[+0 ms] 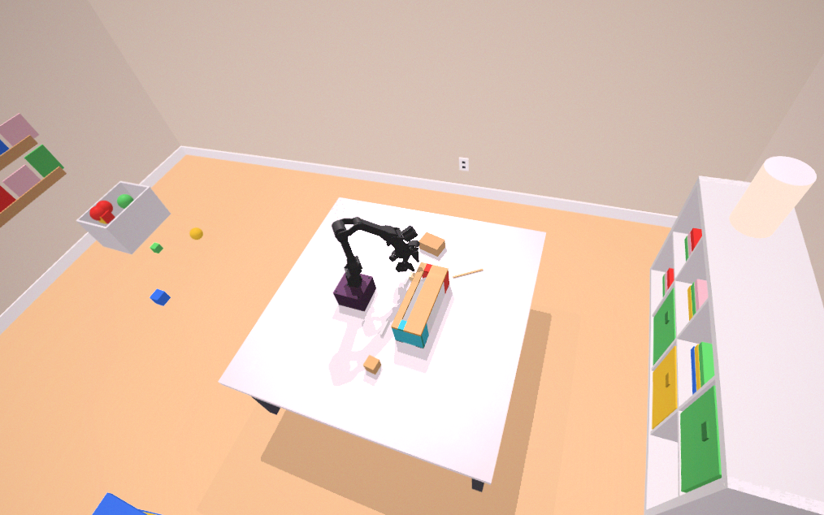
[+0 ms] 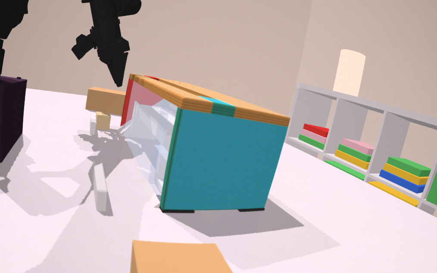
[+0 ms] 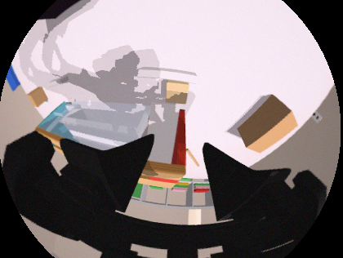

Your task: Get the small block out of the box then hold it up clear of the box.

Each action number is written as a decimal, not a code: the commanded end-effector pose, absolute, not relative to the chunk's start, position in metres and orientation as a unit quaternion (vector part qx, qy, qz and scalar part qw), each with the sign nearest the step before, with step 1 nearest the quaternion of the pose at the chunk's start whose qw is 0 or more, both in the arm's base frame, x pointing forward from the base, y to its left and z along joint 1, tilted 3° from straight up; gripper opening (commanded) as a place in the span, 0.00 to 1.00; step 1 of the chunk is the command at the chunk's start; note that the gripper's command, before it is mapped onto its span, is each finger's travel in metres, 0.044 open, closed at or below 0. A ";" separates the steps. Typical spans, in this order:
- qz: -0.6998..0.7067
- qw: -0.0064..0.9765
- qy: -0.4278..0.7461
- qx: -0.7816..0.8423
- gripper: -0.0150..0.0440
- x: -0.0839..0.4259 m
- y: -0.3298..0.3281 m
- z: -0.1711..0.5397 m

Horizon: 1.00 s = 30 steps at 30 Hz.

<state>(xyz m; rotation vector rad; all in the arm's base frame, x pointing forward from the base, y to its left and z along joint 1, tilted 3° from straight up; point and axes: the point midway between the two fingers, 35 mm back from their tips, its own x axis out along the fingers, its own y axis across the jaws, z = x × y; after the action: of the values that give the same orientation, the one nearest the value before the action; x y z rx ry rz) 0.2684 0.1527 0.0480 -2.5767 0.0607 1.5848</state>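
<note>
The small pale tan block point(image 2: 103, 121) point(image 3: 177, 91) stands on the table outside the box, near the box's red end point(image 2: 126, 103) point(image 3: 180, 140). The box point(image 1: 431, 297) point(image 2: 225, 160) point(image 3: 110, 122) stands upright, with a wooden lid, a clear front and a teal end. My gripper point(image 2: 119, 86) point(image 3: 179, 142) is open and empty. It hangs tilted above the table by the red end, higher than the block. In the wrist view the block shows beyond the gap between the fingertips. In the exterior view one finger hides the other.
A low white strip point(image 2: 92, 125) point(image 3: 167, 73) stands beside the block, and another white bar point(image 2: 101, 190) lies in front of the box. A large wooden block point(image 1: 431, 243) point(image 2: 106, 100) point(image 3: 265, 124), a thin stick point(image 1: 467, 273) point(image 3: 192, 157) and a wooden cube point(image 1: 371, 364) point(image 2: 177, 257) point(image 3: 37, 96) are around the box.
</note>
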 end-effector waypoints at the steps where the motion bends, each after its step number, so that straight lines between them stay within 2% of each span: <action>1: 0.529 0.049 0.024 -0.847 0.74 0.262 0.148 0.016; 30: 0.529 0.049 0.025 -0.847 0.74 0.263 0.149 -0.026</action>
<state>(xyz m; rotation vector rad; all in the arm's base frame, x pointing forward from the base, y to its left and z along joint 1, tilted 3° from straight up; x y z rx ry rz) 0.2667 0.1527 -0.0172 -2.5772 0.0626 1.5983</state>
